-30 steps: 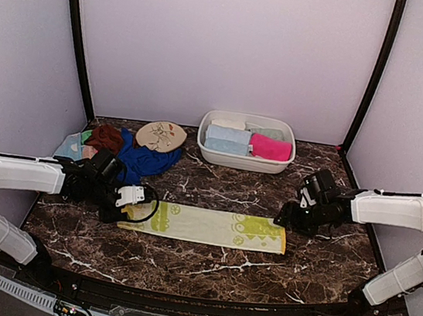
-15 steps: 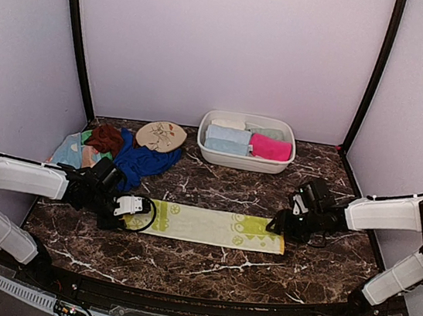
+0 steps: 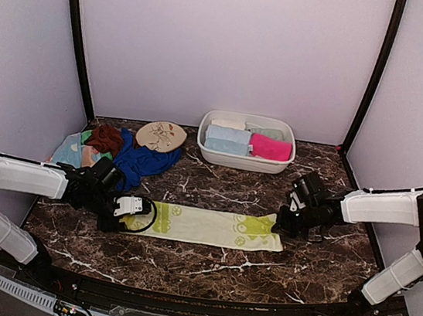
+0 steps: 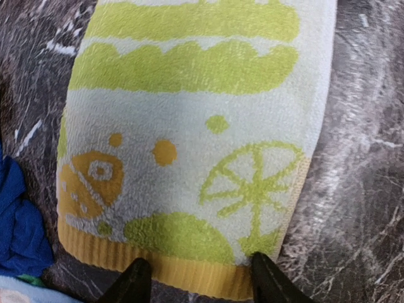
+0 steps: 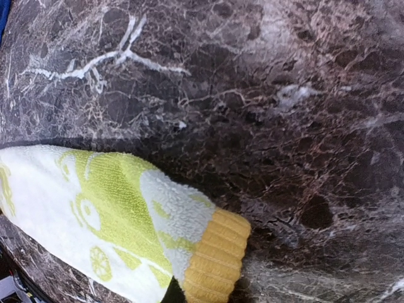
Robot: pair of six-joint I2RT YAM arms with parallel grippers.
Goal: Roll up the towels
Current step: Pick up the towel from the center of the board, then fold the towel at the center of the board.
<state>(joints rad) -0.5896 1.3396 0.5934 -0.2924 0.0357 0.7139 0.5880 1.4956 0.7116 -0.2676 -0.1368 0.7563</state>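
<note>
A yellow-green towel [image 3: 202,225] with pale patches lies as a long flat strip across the middle of the marble table. My left gripper [image 3: 131,210] stands open at its left end. In the left wrist view the two fingertips [image 4: 136,282] straddle the towel's [image 4: 189,126] yellow hem, resting at its edge. My right gripper [image 3: 281,223] is shut on the right end. In the right wrist view that end of the towel [image 5: 107,202] is bunched and raised, its yellow hem pinched in my gripper [image 5: 189,297].
A white basin [image 3: 242,163] at the back holds rolled towels, among them pale blue [image 3: 227,137] and hot pink [image 3: 270,147]. At the back left lie a royal blue towel [image 3: 142,161], a brown one [image 3: 106,138] and a pale blue one [image 3: 68,147], beside an oval floral disc [image 3: 160,136].
My right gripper came down onto the towel's right end, shut on it and drew it slightly left. The left gripper settled lower at the left hem, still open.
</note>
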